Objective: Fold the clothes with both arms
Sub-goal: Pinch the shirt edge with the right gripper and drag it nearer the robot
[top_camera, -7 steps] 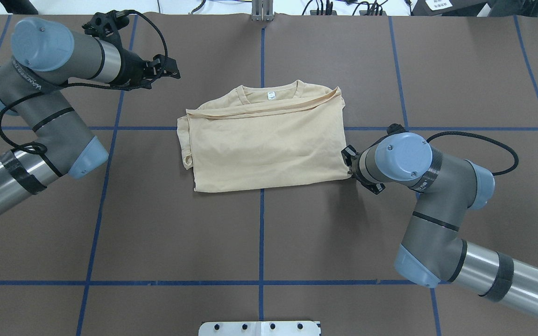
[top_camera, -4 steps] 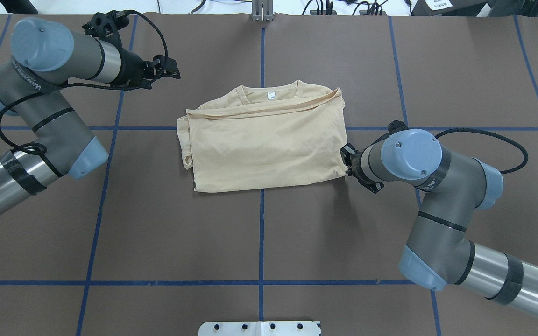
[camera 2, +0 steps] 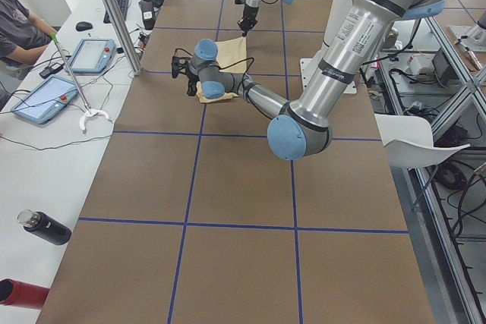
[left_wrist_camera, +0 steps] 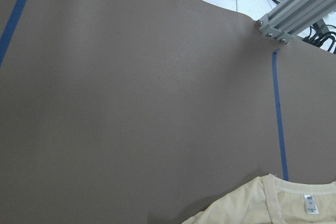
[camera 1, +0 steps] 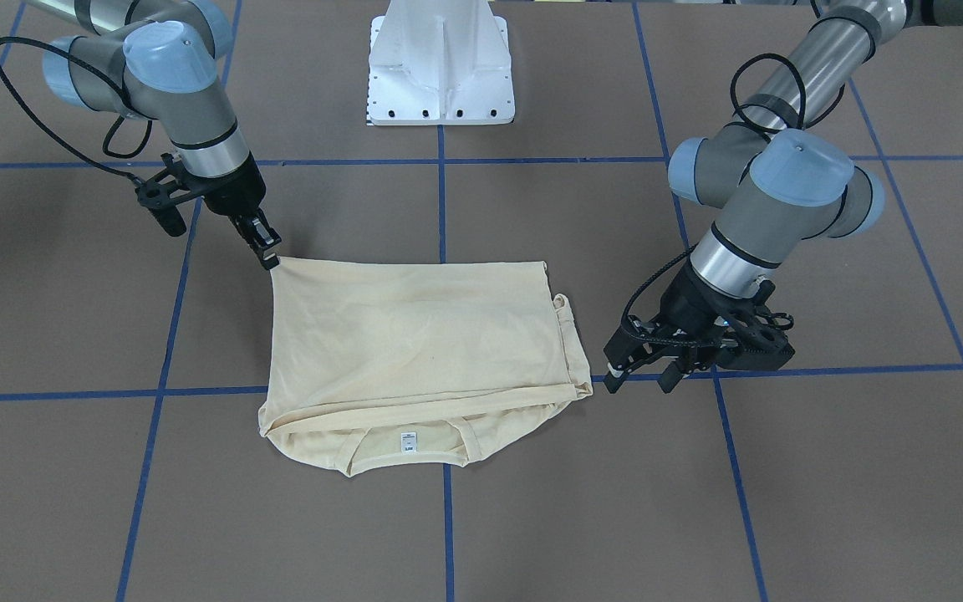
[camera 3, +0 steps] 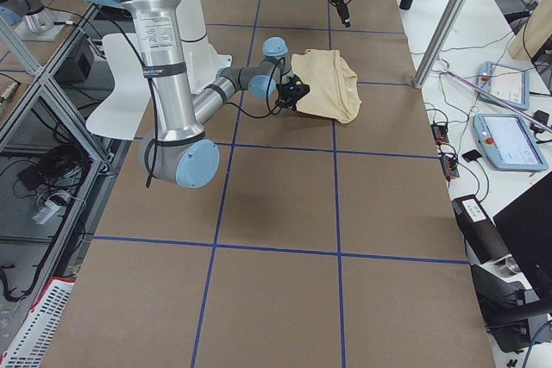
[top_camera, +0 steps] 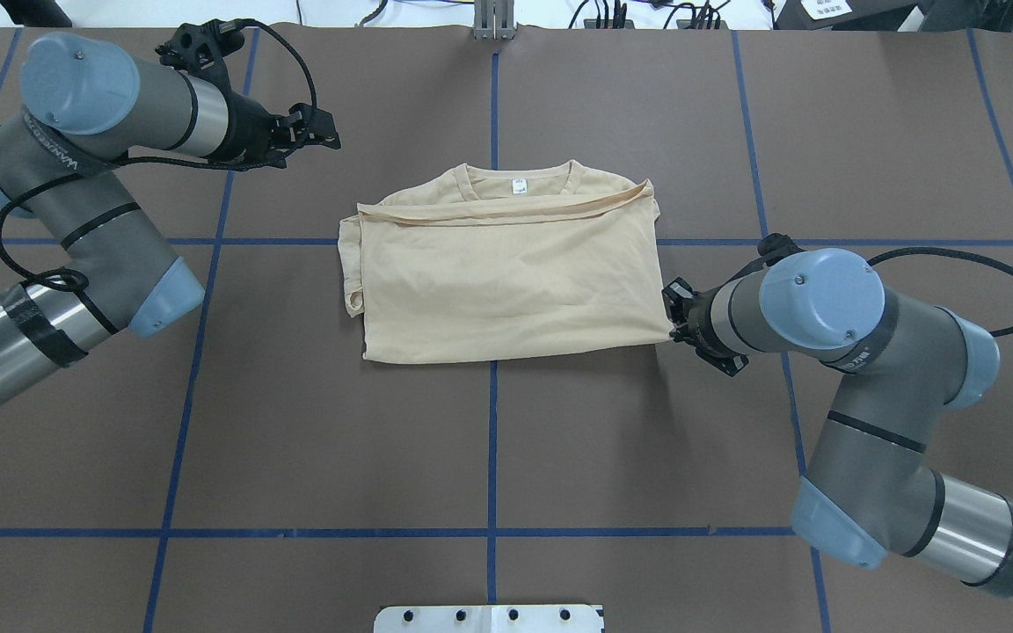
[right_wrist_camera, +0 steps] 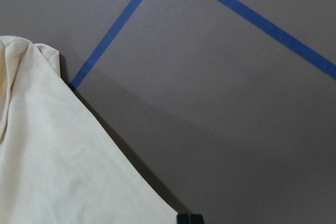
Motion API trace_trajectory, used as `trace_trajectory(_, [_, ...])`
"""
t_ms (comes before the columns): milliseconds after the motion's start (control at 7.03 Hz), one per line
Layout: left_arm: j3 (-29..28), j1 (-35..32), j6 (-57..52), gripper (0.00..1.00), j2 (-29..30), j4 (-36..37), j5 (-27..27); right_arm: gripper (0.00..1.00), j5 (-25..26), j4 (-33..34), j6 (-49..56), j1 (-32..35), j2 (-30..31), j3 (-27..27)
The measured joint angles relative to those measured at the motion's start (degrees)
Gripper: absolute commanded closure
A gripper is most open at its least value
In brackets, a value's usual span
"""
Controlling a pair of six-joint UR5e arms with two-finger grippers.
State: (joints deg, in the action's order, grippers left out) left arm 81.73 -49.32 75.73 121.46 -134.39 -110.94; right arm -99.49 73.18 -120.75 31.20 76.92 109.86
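The cream-yellow shirt [top_camera: 506, 281] lies folded into a rectangle at the table's middle, neck label up at the far edge; its print is hidden. It also shows in the front view [camera 1: 415, 334]. My right gripper [top_camera: 671, 331] is shut on the shirt's near right corner, raised a little above the table; the front view shows its closed fingers [camera 1: 269, 253] pinching that corner. The right wrist view shows the cloth [right_wrist_camera: 52, 156] beside a fingertip. My left gripper [top_camera: 329, 127] is open and empty, off the shirt's far left side, also in the front view [camera 1: 639, 380].
The white pedestal base [camera 1: 440, 67] stands at the robot's edge of the table. A metal post [top_camera: 493, 22] stands at the far edge. Blue tape lines cross the brown table. A side bench holds tablets [camera 2: 42, 100] and a bottle [camera 2: 45, 227].
My right arm has drawn back to the right with the corner in its grip. The shirt's right side has slid a little to the right. The left arm has not moved.
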Motion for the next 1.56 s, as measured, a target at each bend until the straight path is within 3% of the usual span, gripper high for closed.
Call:
trace_trajectory(427, [0.5, 0.2, 0.9, 0.11, 0.0, -0.1, 0.0, 1.00, -1.2, 0.6, -0.4, -0.3, 3.1, 3.5])
trace_trajectory(711, [1.1, 0.4, 2.2, 0.11, 0.0, -0.1, -0.1, 1.00, -5.3, 0.8, -0.9, -1.6, 6.6, 7.0])
trace_trajectory(1280, [2.5, 0.6, 2.5, 0.11, -0.3, 0.1, -0.2, 0.98, -8.0, 0.8, -4.3, -11.7, 12.8, 13.9])
trace_trajectory(1422, [2.7, 0.6, 2.7, 0.11, -0.3, 0.1, -0.5, 0.62, -8.1, 0.8, -5.2, -14.1, 13.5, 14.9])
trace_trajectory(1564, [2.9, 0.7, 3.1, 0.11, -0.3, 0.0, -1.2, 0.01, -8.2, 0.8, -6.2, -16.0, 13.9, 15.8])
